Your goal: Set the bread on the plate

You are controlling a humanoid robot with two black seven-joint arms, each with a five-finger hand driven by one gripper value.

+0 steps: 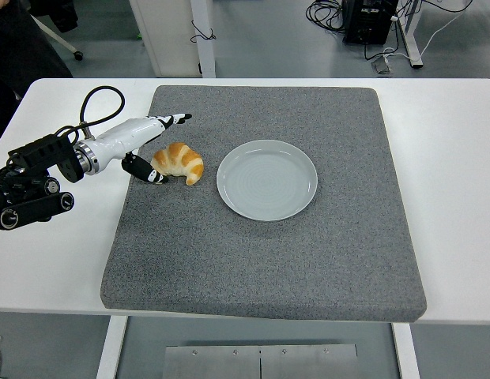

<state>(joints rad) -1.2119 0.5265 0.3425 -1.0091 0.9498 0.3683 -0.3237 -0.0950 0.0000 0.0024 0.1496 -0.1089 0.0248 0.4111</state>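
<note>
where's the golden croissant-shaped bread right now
In the head view the golden croissant-shaped bread lies on the grey mat, left of the pale round plate and not on it, with the left hand beside it.
</note>
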